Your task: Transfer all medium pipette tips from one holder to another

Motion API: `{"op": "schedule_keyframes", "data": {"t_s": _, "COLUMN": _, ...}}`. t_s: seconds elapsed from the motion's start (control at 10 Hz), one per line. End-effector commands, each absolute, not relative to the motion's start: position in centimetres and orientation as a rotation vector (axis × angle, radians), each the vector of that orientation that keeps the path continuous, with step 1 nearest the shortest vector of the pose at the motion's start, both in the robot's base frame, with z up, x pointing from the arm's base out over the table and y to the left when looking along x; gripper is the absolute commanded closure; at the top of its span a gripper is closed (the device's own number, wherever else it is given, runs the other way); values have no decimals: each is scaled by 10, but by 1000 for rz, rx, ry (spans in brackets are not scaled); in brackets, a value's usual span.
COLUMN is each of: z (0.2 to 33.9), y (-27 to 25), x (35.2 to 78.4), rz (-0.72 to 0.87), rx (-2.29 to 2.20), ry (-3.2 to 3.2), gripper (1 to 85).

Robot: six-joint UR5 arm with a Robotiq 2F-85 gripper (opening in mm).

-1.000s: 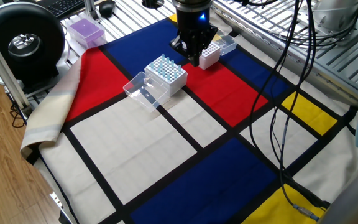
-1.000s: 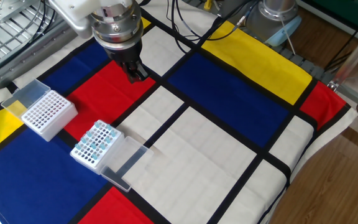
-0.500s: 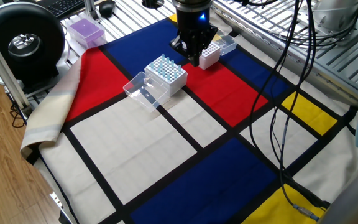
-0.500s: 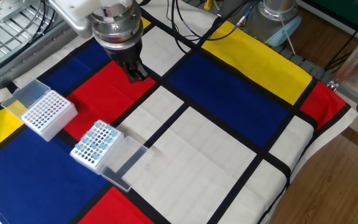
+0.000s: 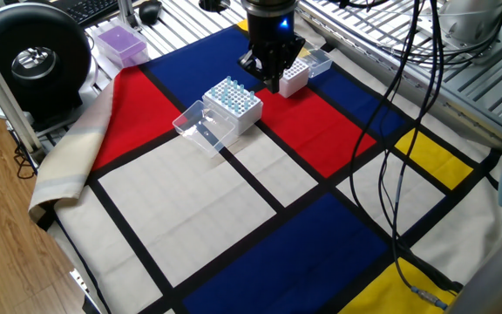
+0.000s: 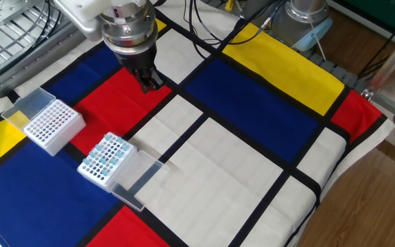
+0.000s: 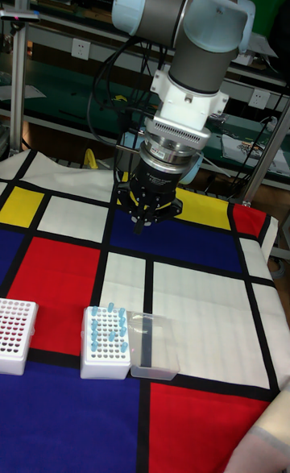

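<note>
two white racks (image 6: 45, 123) on chequered cloth (image 6: 252, 103), wooden floor (image 5: 7, 253).

The arm (image 7: 201, 30) is made of thick grey tubes joined by rounded joints with pale blue end caps. Below sits a white wrist housing, then a ribbed silver ring and a black cylindrical collar. A black cable loops alongside. The small black two-fingered pincer (image 7: 141, 223) ends it.

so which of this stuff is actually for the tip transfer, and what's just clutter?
Job:
- medium pipette tips, pale blue
- rack holding them, clear lid open
- empty white rack
- gripper

Clutter:
- purple box
- black round unit
- keyboard
- hanging cables
</note>
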State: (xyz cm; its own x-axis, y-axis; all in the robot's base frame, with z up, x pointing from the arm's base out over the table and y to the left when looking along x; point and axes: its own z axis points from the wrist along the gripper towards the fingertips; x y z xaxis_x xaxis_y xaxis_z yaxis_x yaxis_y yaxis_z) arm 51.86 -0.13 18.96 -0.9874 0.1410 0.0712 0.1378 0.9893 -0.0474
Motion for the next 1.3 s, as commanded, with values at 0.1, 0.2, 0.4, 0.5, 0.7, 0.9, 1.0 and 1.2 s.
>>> {"op": "schedule_keyframes", "data": {"t_s": 0.1, "z": 202, "y": -2, "x": 510, "rz": 44, "rx": -142, "ry": -3025, "gripper": 480}}
{"op": "schedule_keyframes", "data": {"t_s": 0.2, "z": 207, "y": -11, "x": 507, "rz": 52, "rx": -50, "ry": -3011, "gripper": 333}}
{"op": "schedule_keyframes", "data": {"t_s": 0.4, "z": 214, "y": -21, "x": 508, "rz": 21, "rx": 78, "ry": -3007, "gripper": 7}}
{"op": "schedule_keyframes", "data": {"t_s": 0.5, "z": 214, "y": -17, "x": 514, "rz": -8, "rx": 72, "ry": -3027, "gripper": 7}}
{"op": "schedule_keyframes", "data": {"t_s": 0.7, "z": 214, "y": -16, "x": 519, "rz": -7, "rx": 56, "ry": -3044, "gripper": 7}}
{"op": "schedule_keyframes", "data": {"t_s": 0.9, "z": 214, "y": -11, "x": 520, "rz": -38, "rx": 27, "ry": -3047, "gripper": 7}}
{"op": "schedule_keyframes", "data": {"t_s": 1.0, "z": 214, "y": -4, "x": 523, "rz": -76, "rx": -1, "ry": -3057, "gripper": 37}}
{"op": "schedule_keyframes", "data": {"t_s": 1.2, "z": 215, "y": 0, "x": 547, "rz": -117, "rx": -11, "ry": -3146, "gripper": 153}}
